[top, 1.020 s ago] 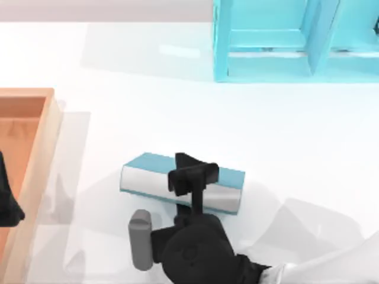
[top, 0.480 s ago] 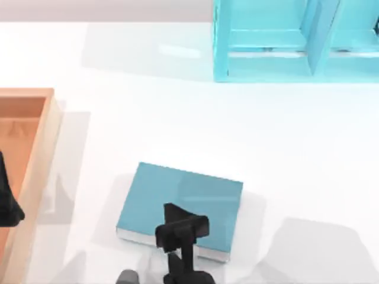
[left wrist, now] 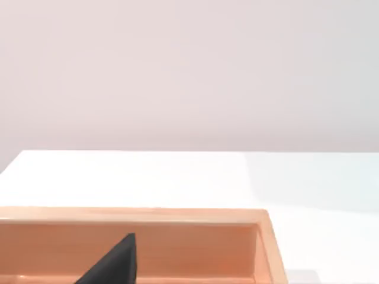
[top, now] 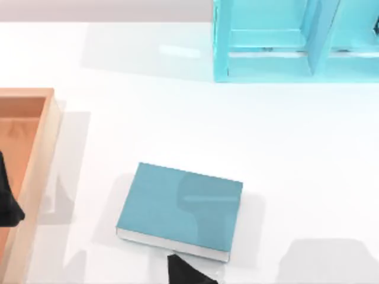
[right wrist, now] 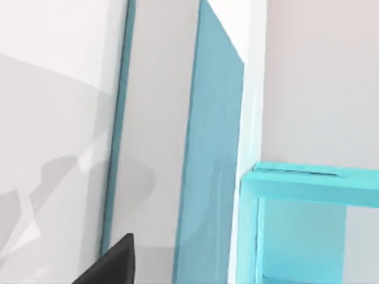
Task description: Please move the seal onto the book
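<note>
The teal-blue book [top: 177, 207] lies flat on the white table, near its front edge, cover up and white page edges toward the front. In the right wrist view the book [right wrist: 213, 154] shows its cover and pale page edge. A black tip of my right gripper [top: 186, 273] pokes in at the front edge of the top view, just in front of the book and apart from it. My left gripper [top: 6, 204] sits parked at the far left, over the wooden box. The seal is out of view.
An open wooden box [top: 37, 154] stands along the left side, and its rim [left wrist: 177, 216] appears in the left wrist view. A light cyan shelf unit [top: 278, 41] stands at the back right, also in the right wrist view [right wrist: 308, 225].
A second ago the book stood on edge with my right gripper at it. It now lies flat, and the right gripper has drawn back toward the front edge.
</note>
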### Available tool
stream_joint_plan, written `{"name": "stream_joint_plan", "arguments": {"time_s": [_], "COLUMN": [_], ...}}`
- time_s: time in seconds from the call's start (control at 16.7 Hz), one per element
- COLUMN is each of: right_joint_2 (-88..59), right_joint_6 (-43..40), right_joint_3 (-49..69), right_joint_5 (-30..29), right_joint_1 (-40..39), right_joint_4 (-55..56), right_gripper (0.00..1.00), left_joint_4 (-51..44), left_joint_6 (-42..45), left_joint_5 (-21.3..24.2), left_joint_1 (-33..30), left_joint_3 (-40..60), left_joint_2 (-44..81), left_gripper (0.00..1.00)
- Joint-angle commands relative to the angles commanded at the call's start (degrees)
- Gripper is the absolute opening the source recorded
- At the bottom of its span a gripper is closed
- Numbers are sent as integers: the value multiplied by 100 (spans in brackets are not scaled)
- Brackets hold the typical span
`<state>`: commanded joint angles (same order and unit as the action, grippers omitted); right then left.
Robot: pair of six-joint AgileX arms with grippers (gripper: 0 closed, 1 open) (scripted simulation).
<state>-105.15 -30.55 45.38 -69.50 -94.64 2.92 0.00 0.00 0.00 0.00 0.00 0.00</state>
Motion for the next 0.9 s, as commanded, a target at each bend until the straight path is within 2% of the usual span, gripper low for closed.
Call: {"name": "stream_joint_plan", "arguments": {"time_s": [0.24,0.54,0.72,0.9], "right_joint_2": [83,59,381,1239], "right_joint_6": [408,404,493,704], "right_joint_3": [111,101,-248,-1007], "right_joint_5": [-354,-340,14,875], "right_joint_1": [-161,-130,172,946], "right_joint_4": [-561,-558,-534,-488], "right_gripper": [100,100,100,100], "left_joint_4": [0,0,0,0], "left_joint_6": [0,0,0,0], "left_joint_5": [0,0,0,0], "left_joint_1": [0,0,0,0], "left_joint_3": [0,0,0,0], "left_joint_2": [0,0,0,0], "left_gripper": [100,100,100,100]}}
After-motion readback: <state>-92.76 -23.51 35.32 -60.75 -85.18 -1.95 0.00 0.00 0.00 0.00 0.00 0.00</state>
